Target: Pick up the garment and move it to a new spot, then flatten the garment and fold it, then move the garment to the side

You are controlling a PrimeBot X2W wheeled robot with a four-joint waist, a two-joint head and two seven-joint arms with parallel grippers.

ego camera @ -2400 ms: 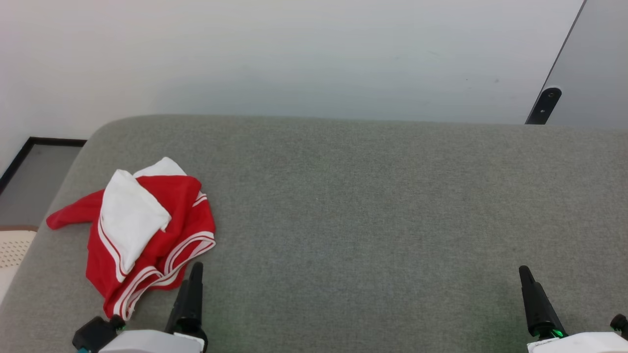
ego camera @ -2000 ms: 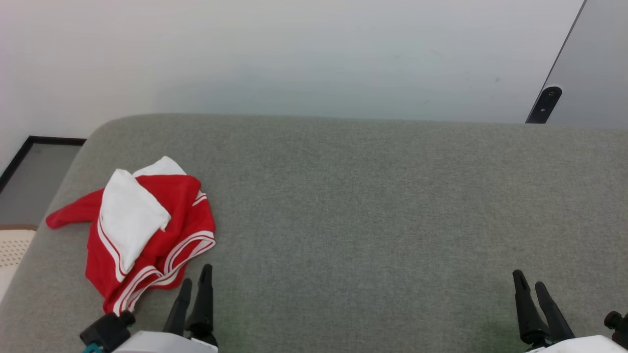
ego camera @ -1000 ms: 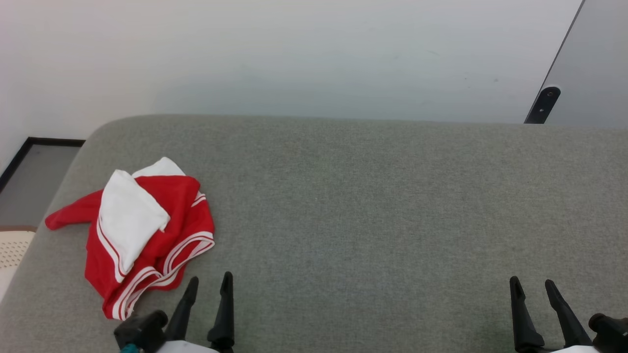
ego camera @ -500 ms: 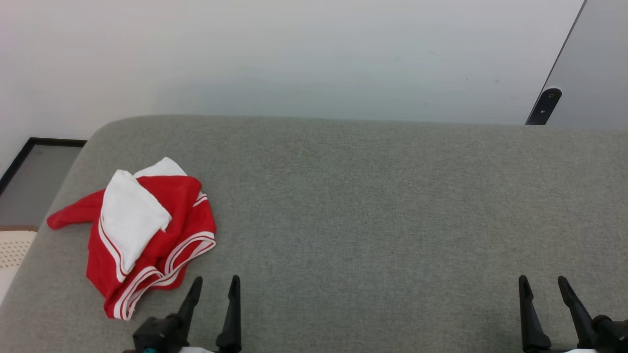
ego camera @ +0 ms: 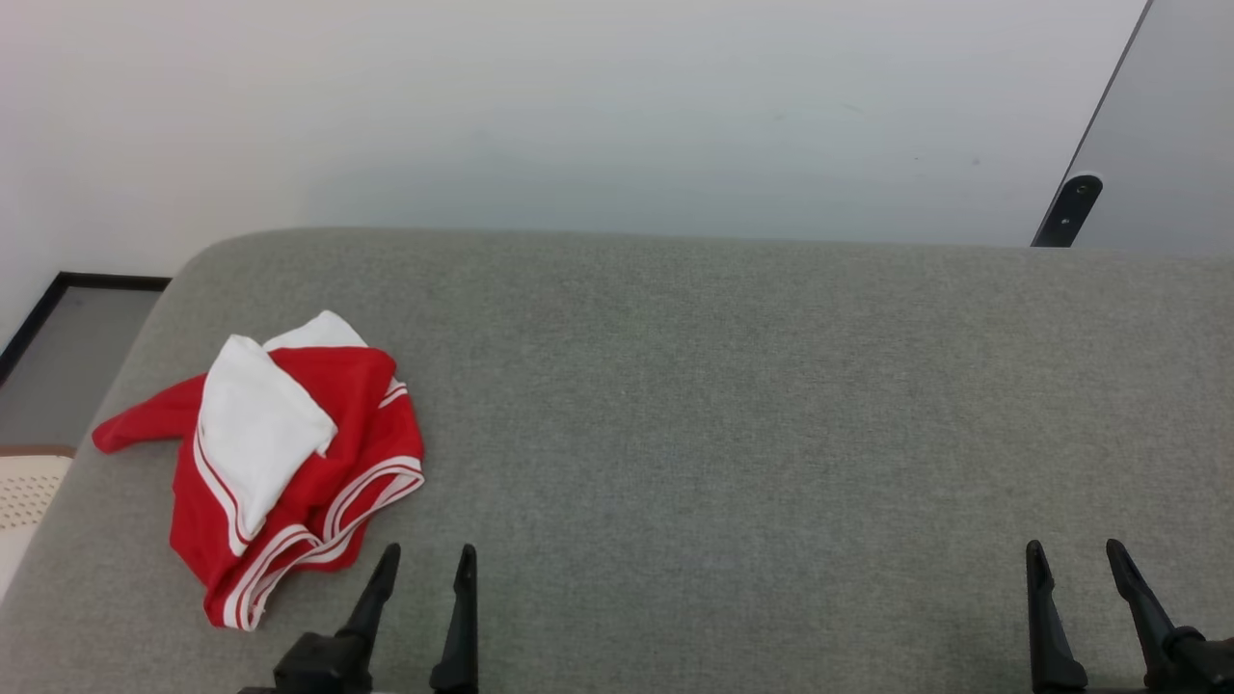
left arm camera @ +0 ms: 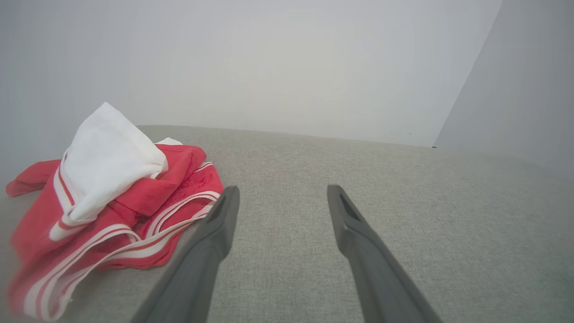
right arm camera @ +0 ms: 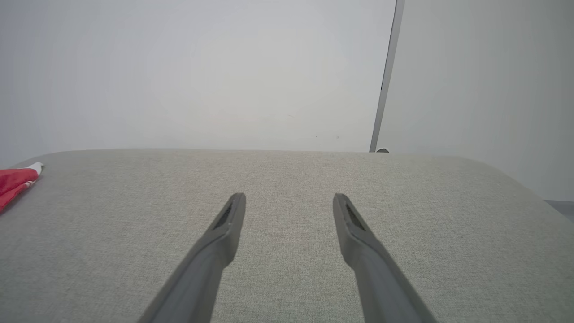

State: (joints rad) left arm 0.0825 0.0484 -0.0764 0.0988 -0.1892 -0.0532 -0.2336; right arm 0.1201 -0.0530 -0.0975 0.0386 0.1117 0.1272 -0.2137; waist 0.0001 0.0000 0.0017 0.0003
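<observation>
Now our left claw sits at the lower left of the head view, its two dark fingers spread wide and holding nothing. Our right claw sits at the lower right, also spread and empty. Both are over a grey cushion.

The shirt lies crumpled on the cushion, just left of and beyond the left claw, near it but not touching. It is red with red-and-white striped trim, and a white sleeve is folded on top. From the right wrist, we see a red tip of the shirt at the far left, well apart from that claw.

One red end of the shirt reaches close to the cushion's left edge, where the floor begins. Open grey cloth stretches between the claws and up to the far edge, against a pale wall.
</observation>
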